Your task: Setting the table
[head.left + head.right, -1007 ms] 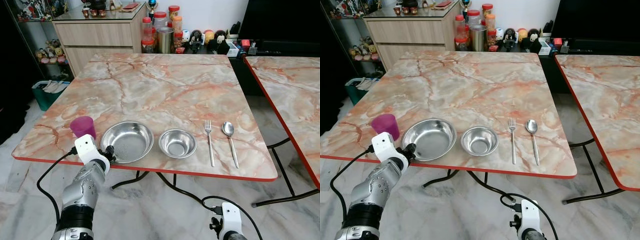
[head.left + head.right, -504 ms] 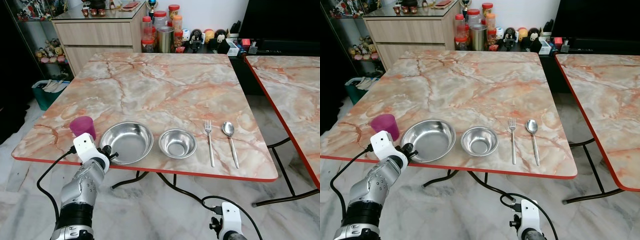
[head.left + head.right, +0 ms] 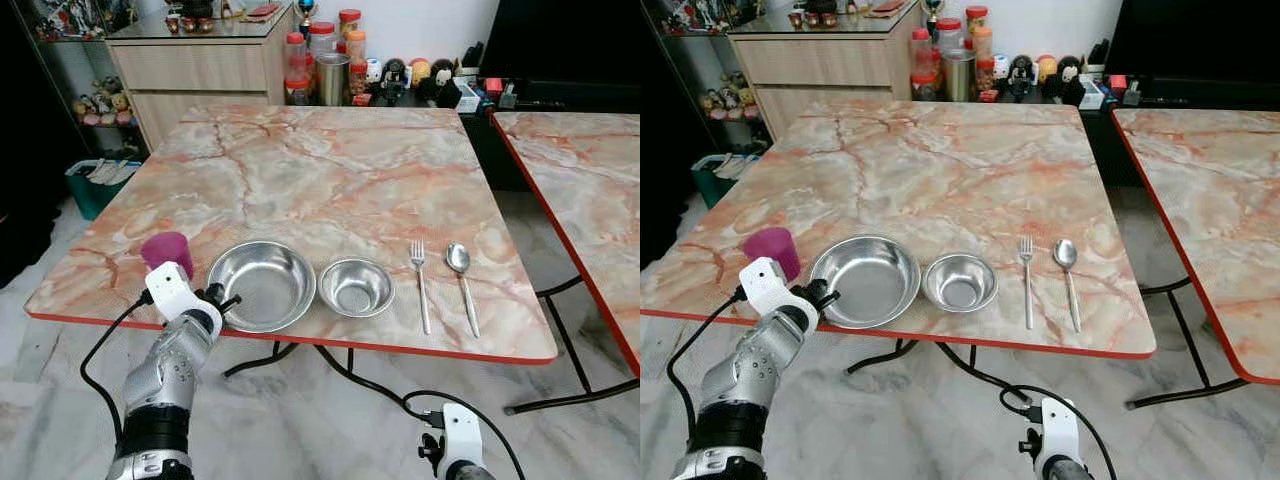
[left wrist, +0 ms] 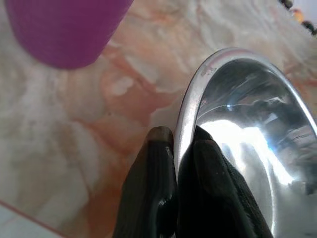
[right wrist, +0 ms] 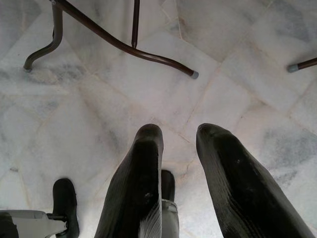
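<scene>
Large steel bowl (image 3: 262,284) sits near table's front edge, left of small bowl (image 3: 355,286), fork (image 3: 418,283), spoon (image 3: 461,272). Left gripper (image 4: 174,144) pinches its near-left rim, fingers closed on either side. Step, prob: starting to lift bowl. Next: raise it off table, tip it up, keep hold. Pink cup (image 3: 165,250) just left; table (image 3: 330,170) wide open farther back. Right gripper (image 5: 178,136) hangs over floor, fingers slightly apart.

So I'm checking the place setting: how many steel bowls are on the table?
2. The large bowl sits near the table's front edge beside the purple cup, its rim pinched by the left pincer. The small bowl sits between it and the fork.
</scene>
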Controlling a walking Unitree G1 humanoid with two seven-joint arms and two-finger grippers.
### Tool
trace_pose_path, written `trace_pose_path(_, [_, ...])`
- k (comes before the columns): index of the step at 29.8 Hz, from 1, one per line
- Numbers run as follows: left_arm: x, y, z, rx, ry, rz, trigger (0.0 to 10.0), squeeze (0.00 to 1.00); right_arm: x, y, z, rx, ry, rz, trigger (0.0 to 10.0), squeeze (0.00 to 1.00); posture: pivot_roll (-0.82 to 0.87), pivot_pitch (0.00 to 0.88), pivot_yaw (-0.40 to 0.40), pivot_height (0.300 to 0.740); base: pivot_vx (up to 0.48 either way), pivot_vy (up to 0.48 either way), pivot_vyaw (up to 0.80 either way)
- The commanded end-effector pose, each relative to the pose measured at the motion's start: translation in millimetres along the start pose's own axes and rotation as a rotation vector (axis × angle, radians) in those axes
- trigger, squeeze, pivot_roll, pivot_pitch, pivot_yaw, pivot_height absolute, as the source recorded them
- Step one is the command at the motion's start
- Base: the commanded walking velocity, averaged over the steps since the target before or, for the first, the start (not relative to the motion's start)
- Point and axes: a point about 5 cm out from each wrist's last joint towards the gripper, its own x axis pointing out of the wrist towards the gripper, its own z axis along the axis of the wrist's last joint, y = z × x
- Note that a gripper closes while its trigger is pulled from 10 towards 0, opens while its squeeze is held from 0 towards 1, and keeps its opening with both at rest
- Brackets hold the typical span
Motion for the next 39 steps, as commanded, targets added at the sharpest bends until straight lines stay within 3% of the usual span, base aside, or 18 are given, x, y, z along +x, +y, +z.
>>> trace_pose_path(1, [-4.0, -3.8, 11, -0.003, -0.084, -0.033, 0.0, 0.00, 0.9, 0.4, 4, -0.014, -0.002, 0.005, 10.0, 0.00, 0.03, 0.000, -0.004, 0.740, 0.000, 0.000, 0.00])
trace_pose_path(4, [-10.6, -21.6, 36, -0.012, -0.255, -0.149, 0.0, 0.00, 1.1, 0.7, 5, -0.022, -0.002, 0.009, 10.0, 0.00, 0.03, 0.000, -0.009, 0.740, 0.000, 0.000, 0.00])
trace_pose_path(5, [-11.9, -25.3, 40, -0.008, -0.280, -0.170, 1.2, 0.00, 1.1, 0.6, 5, -0.023, -0.002, 0.010, 10.0, 0.00, 0.03, 0.000, -0.009, 0.740, 0.000, 0.000, 0.00])
trace_pose_path(6, [-13.6, -30.2, 44, -0.015, -0.309, -0.198, 1.2, 0.00, 1.2, 0.6, 5, -0.024, -0.002, 0.010, 10.0, 0.00, 0.04, 0.000, -0.013, 0.740, 0.000, 0.000, 0.00])
trace_pose_path(7, [-15.8, -37.3, 50, -0.019, -0.344, -0.234, 8.4, 0.00, 1.3, 0.7, 5, -0.026, -0.003, 0.011, 10.0, 0.00, 0.04, 0.000, -0.014, 0.740, 0.000, 0.000, 0.00])
trace_pose_path(8, [-15.8, -37.3, 50, -0.019, -0.344, -0.234, 8.4, 0.00, 1.3, 0.7, 5, -0.026, -0.003, 0.011, 10.0, 0.00, 0.04, 0.000, -0.014, 0.740, 0.000, 0.000, 0.00])
trace_pose_path(9, [-16.9, -40.6, 52, -0.019, -0.361, -0.252, 10.0, 0.00, 1.4, 0.8, 6, -0.027, -0.003, 0.012, 10.0, 0.00, 0.04, 0.000, -0.014, 0.740, 0.000, 0.000, 0.00])
trace_pose_path(15, [-22.1, -58.3, 55, -0.038, -0.418, -0.355, 10.0, 0.00, 1.7, 0.3, 8, -0.020, -0.008, 0.007, 10.0, 0.00, 0.03, 0.000, -0.016, 0.740, 0.000, 0.000, 0.00])
trace_pose_path(18, [-20.9, -64.0, 55, -0.043, -0.445, -0.351, 10.0, 0.00, 1.6, -0.6, 7, -0.017, -0.008, 0.004, 10.0, 0.00, 0.03, 0.000, -0.018, 0.740, 0.000, 0.000, 0.00])
trace_pose_path(20, [-19.2, -67.5, 53, 0.018, -0.461, -0.341, 10.0, 0.00, 1.5, -1.0, 7, -0.016, -0.008, 0.003, 10.0, 0.00, 0.03, 0.000, -0.017, 0.740, 0.000, 0.000, 0.00])
trace_pose_path(21, [-16.7, -72.6, 50, 0.104, -0.468, -0.332, 10.0, 0.00, 1.4, -1.8, 7, -0.012, -0.009, -0.001, 10.0, 0.00, 0.02, 0.000, -0.018, 0.740, 0.000, -0.401, 0.00])
trace_pose_path(23, [-15.0, -77.9, 47, 0.181, -0.476, -0.327, 10.0, 0.00, 1.3, -2.5, 7, -0.007, -0.010, -0.004, 10.0, 0.00, 0.02, 0.000, -0.017, 0.740, 0.000, -0.403, 0.00])
trace_pose_path(25, [-14.5, -86.5, 46, 0.225, -0.490, -0.343, 10.0, 0.00, 1.0, -4.2, 7, -0.001, -0.012, -0.010, 10.0, 0.00, 0.01, 0.000, -0.013, 0.740, 0.000, -0.407, 0.00])
trace_pose_path(32, [-12.0, -92.5, 47, 0.245, -0.516, -0.347, 10.0, 0.00, 0.4, -7.7, 5, 0.007, -0.002, -0.026, 10.0, 0.00, 0.01, 0.000, -0.012, 0.740, 0.000, -0.402, 0.00])
trace_pose_path(39, [-11.4, -87.5, 58, 0.252, -0.568, -0.317, 10.0, 0.00, -0.8, -10.4, 1, 0.008, 0.007, -0.032, 10.0, 0.00, 0.00, 0.000, -0.008, 0.740, 0.000, -0.399, 0.00])
